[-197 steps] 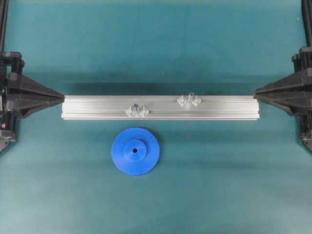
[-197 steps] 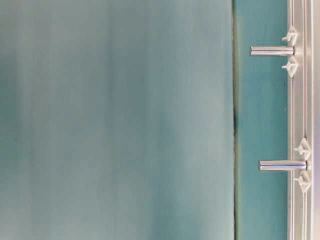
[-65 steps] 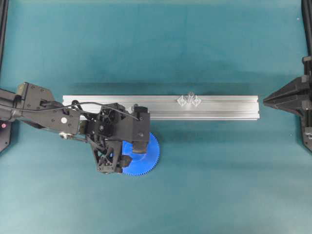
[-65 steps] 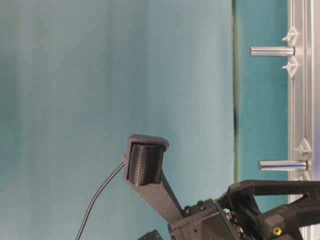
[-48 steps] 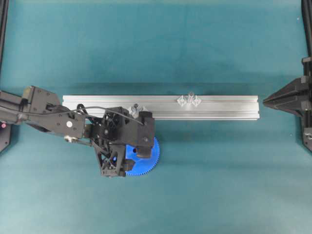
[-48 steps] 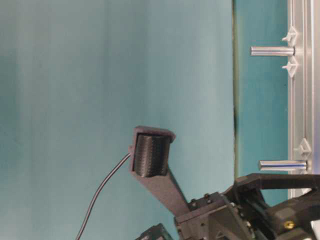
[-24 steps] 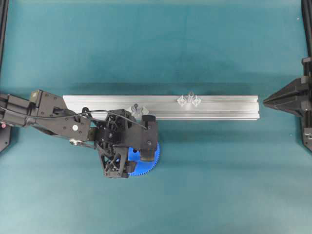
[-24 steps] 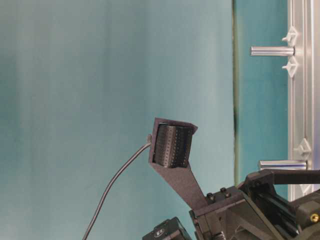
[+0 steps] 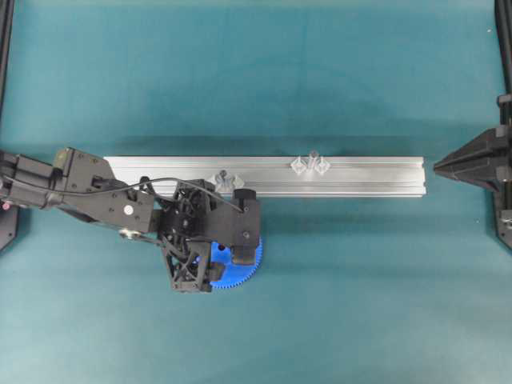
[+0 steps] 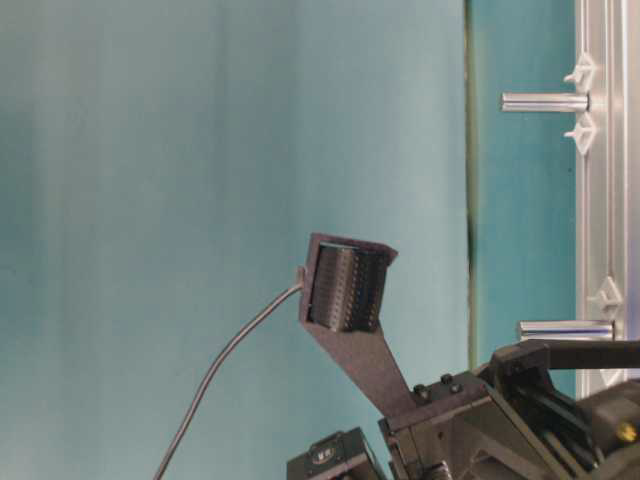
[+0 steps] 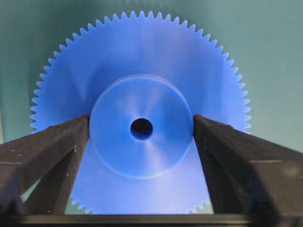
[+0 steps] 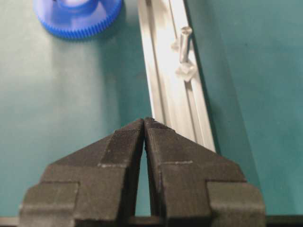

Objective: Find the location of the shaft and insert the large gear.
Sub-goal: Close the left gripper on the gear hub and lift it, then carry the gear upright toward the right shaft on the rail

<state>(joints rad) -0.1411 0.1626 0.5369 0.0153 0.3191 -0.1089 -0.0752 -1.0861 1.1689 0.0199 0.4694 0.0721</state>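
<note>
Overhead: left gripper [image 9: 228, 258] has lowered over large gear [image 9: 240, 276], near side of rail [image 9: 360, 178]; shaft [image 9: 226, 178] just beyond.
Left wrist: jaws narrowing, pads meeting the hub; pickup starting.
Right wrist: right gripper [image 12: 144, 124] closed, empty.

Large gear [image 11: 142, 75]: you are seeing smooth, matt blue plastic.
Rail [image 9: 360, 176]: you are seeing brushed, shiny aluminium.
Shaft [image 10: 545, 101]: you are seeing polished metal.
Table cover [image 9: 360, 304]: you are seeing matt teal.
</note>
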